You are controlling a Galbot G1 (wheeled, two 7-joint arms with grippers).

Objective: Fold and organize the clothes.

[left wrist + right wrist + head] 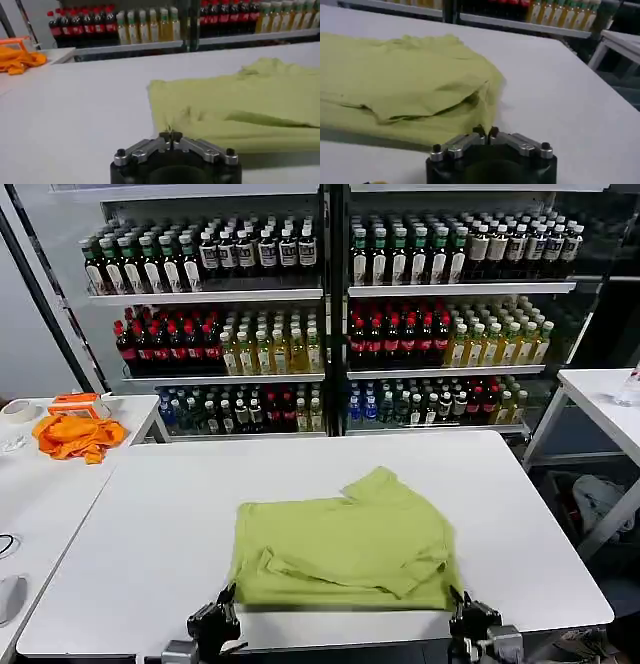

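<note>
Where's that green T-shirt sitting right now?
In the head view the T-shirt lies folded on the white table, a little right of centre at the near edge, between the left gripper and right gripper.

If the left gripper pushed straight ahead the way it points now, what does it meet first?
Most likely the near edge of the lime-green T-shirt: the left gripper, fingers shut, sits right at the cloth's near left corner, though depth is hard to judge.
</note>
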